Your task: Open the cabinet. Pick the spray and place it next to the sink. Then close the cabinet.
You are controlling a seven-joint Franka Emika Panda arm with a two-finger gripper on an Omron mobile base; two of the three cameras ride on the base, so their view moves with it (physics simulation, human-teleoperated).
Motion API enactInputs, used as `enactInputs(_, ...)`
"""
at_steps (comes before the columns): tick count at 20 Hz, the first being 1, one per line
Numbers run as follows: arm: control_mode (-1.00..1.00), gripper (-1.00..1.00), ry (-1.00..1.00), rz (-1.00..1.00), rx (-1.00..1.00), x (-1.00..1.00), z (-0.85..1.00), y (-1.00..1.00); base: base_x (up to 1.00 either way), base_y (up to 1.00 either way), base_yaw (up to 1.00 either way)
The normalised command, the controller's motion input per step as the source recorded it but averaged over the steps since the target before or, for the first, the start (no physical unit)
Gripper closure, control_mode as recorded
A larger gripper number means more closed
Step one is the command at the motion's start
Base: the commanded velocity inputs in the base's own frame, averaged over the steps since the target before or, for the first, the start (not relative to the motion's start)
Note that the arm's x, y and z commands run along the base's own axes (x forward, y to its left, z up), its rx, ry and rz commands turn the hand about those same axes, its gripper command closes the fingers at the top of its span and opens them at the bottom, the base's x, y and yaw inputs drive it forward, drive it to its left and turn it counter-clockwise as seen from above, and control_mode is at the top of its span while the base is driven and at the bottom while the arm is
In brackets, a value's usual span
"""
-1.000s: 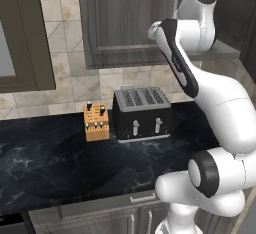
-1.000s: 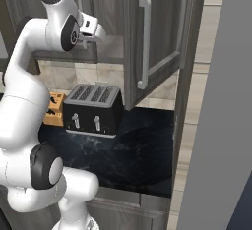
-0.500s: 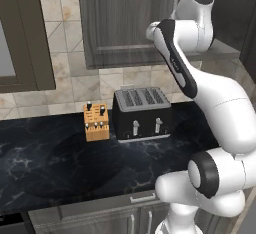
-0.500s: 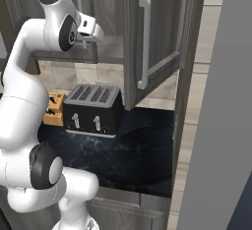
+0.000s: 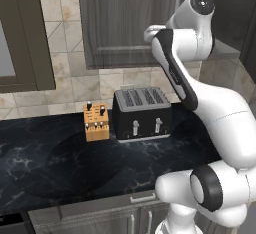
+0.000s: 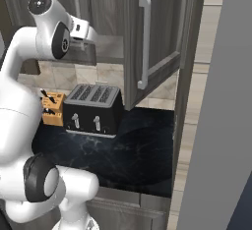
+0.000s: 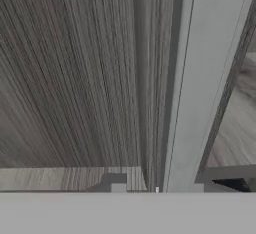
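Observation:
The cabinet [image 5: 130, 23] hangs on the wall above the toaster. Its right door [image 6: 157, 32] stands swung open with its long silver handle [image 6: 143, 42] facing me. My gripper [image 6: 93, 38] is up at the left door, right at its vertical bar handle [image 7: 200, 78]. In the hand view the wood-grain door panel [image 7: 75, 78] is very close, and the tips of my gripper [image 7: 158, 190] stand slightly apart on either side of the bar, so it is open. The spray and the sink are out of view.
A black toaster [image 5: 142, 114] and an orange knife block [image 5: 96, 123] stand on the black marbled counter [image 5: 60, 163] below. The open door juts out over the counter's right end. A tall grey panel [image 6: 221, 126] closes off the right side.

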Motion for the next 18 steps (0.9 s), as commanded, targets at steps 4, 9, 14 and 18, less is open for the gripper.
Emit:
enactInputs(4, -1.00, 1.00, -0.11, 0.00, 0.00, -0.44, 0.00, 0.40, 0.00, 0.00, 0.00)
enactInputs(9, -1.00, 1.00, -0.06, 0.00, 0.00, -0.47, 0.00, 0.37, 0.00, 0.00, 0.00)
enactInputs(14, -1.00, 1.00, -0.01, 0.00, 0.00, -0.39, 0.00, 0.34, 0.00, 0.00, 0.00)
enactInputs(18, -1.00, 1.00, 0.00, 0.00, 0.00, -0.52, 0.04, 0.31, 0.00, 0.00, 0.00)
